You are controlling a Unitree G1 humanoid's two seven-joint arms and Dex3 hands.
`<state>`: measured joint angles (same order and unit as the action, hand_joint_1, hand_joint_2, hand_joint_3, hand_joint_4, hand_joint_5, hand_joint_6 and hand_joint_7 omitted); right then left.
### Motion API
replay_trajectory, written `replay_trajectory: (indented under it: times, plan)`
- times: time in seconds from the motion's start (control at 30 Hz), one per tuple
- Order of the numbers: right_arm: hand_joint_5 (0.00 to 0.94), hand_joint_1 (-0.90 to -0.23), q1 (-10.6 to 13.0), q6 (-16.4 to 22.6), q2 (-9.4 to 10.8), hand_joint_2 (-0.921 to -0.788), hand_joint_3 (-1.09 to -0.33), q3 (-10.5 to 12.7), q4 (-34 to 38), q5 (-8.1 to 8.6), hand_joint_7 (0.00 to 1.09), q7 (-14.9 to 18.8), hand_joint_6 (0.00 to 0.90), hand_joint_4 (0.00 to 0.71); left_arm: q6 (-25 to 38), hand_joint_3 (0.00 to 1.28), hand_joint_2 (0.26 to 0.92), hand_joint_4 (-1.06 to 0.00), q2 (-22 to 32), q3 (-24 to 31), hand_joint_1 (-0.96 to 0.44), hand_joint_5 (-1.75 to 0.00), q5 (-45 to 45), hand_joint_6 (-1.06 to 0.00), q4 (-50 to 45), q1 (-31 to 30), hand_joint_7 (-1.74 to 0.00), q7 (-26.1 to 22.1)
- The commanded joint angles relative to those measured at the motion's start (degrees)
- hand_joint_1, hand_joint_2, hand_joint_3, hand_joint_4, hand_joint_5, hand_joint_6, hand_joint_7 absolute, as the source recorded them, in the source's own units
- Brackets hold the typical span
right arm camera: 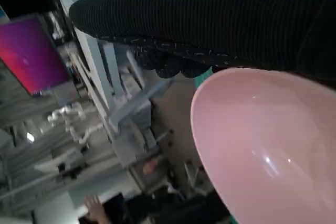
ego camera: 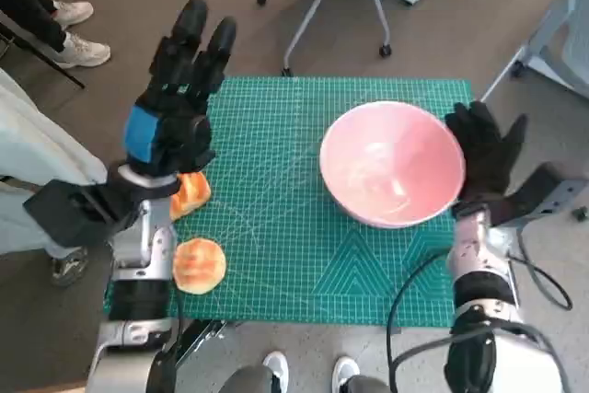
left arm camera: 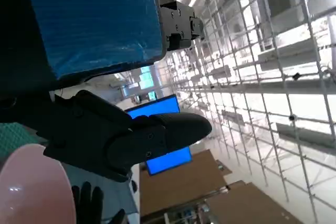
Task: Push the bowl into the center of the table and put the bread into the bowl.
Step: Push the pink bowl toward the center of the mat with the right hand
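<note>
— Where's the bowl [ego camera: 392, 165]?
— Right half of the worktop [ego camera: 276, 227]; the right hand [ego camera: 485, 156] rests flat against its rim, gripping nothing.
— And the bread [ego camera: 199, 265]?
— Near-left edge. The left hand [ego camera: 177, 103] hovers empty, fingers extended.

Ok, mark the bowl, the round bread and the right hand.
bowl [ego camera: 391, 165]: head view, inner floor of the pink bowl.
round bread [ego camera: 199, 265]: head view, middle of its top crust.
right hand [ego camera: 485, 154]: head view, back of the glove.

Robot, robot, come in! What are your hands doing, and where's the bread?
Left hand open above bread. Right hand against bowl. Bowl empty, right of center. Second bread near edge.
</note>
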<state>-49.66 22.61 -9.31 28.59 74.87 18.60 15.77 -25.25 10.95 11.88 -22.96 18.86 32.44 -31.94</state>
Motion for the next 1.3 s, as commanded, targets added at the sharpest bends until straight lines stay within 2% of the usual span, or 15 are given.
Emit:
replay_trajectory:
  times: [0.03,0.27,0.63,1.03,1.3]
  plan:
    - [0.006,-0.678,-0.3,-1.5,1.3,-0.921,-0.926,-0.2,1.0,-0.58,0.19,0.7,0.212,0.146,0.3,0.61,0.921,-0.04,0.8,0.8,-0.68,0.0,-0.5,-0.01,-1.9,-1.5,-0.11,0.3]
    - [0.002,-0.685,-1.3,-2.2,2.7,-0.921,-0.931,-0.5,1.2,-1.14,0.18,1.4,0.206,0.139,1.2,0.6,0.921,-0.05,1.3,1.6,-0.67,-0.01,-0.4,-0.03,-4.4,-3.3,-0.13,1.7]
    - [0.001,-0.696,-2.3,-2.8,5.0,-0.921,-0.917,-0.6,1.2,-1.23,0.17,2.6,0.202,0.132,2.6,0.59,0.921,-0.05,2.8,2.1,-0.69,0.0,1.1,0.0,-8.1,-5.9,-0.09,3.9]
    - [0.005,-0.712,-2.7,-3.1,6.8,-0.921,-0.911,-0.6,1.3,-1.24,0.17,2.9,0.208,0.144,2.6,0.59,0.921,-0.05,3.3,2.0,-0.7,0.0,1.5,0.0,-9.7,-7.1,-0.08,5.5]
    - [0.011,-0.7,-2.5,-3.4,7.7,-0.921,-0.912,-0.4,1.4,-1.15,0.16,2.7,0.216,0.162,2.0,0.6,0.921,-0.04,2.8,1.9,-0.71,0.0,1.5,0.0,-8.9,-7.0,-0.09,6.0]
